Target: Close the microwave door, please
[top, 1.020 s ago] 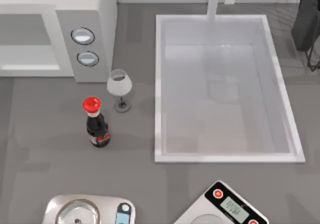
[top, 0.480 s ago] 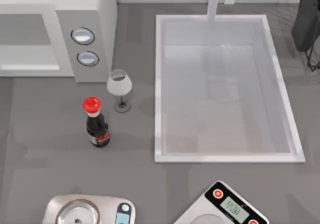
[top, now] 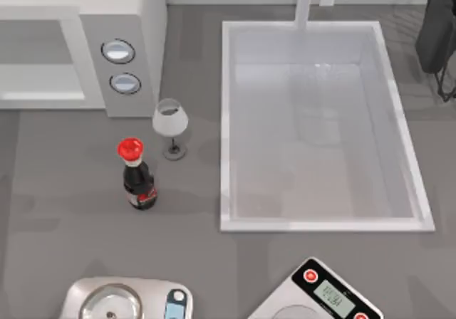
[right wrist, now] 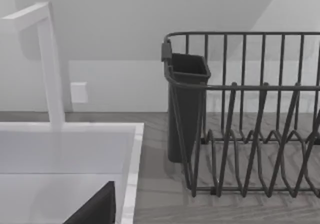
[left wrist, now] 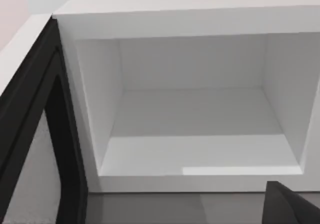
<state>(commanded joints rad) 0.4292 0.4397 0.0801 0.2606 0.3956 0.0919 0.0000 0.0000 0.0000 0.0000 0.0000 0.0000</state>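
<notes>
Because only a dark edge of the left gripper (left wrist: 292, 206) enters the left wrist view, whether it is wide or narrow cannot be told; it hangs just in front of the microwave (top: 142, 20), facing the white cavity (left wrist: 195, 119). The microwave door (left wrist: 30, 134) stands swung open beside the cavity, its dark inner frame turned toward the camera and clear of the gripper. In the top view the microwave occupies the table's 10 o'clock corner, its grey control panel (top: 120, 66) carrying two round dials. A wine glass (top: 170, 123) stands at 5 o'clock from the panel, and a red-capped dark bottle (top: 137, 180) stands near the glass, at its 7 o'clock. The right gripper (right wrist: 95, 209), opening likewise not determinable, faces the sink's right edge and the dish rack (right wrist: 250, 114), at the table's 2 o'clock.
</notes>
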